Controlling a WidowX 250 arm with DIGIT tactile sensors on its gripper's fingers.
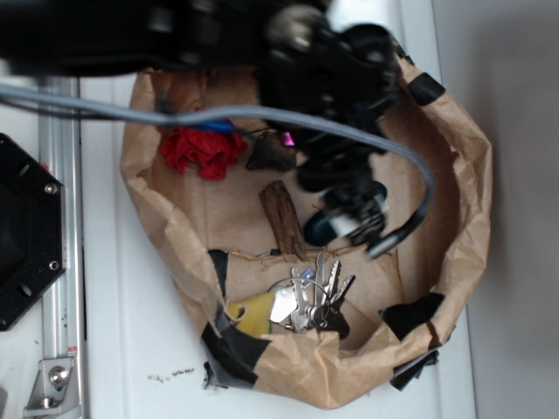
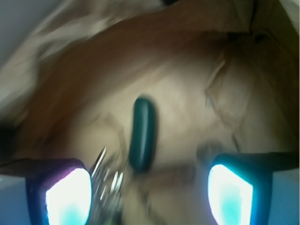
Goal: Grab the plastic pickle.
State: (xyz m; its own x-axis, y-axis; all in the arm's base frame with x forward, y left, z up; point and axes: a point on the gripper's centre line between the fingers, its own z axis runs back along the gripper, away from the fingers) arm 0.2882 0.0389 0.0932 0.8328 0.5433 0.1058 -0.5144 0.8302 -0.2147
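While the arm hangs low inside a crumpled paper bag [image 1: 476, 175], the gripper [image 2: 149, 194] stands wide open with nothing between its two glowing pads [image 2: 69, 197]. Seen from the wrist, the pickle [image 2: 143, 133] lies on the bag floor just ahead of the opening, roughly centred between the pads and slightly nearer the left one in that view. Its long axis runs almost straight away from the gripper, so it points along the gap and not across it; the near end appears to sit just short of the pads, though blur makes the gap hard to judge. A bunch of keys [image 2: 107, 180] sits close beside that near end, by the left pad. From the room view, the gripper points down into the bag, hiding most of the pickle, with a wood stick [image 1: 282, 218] just beside it. I judge a short advance would bracket the pickle.
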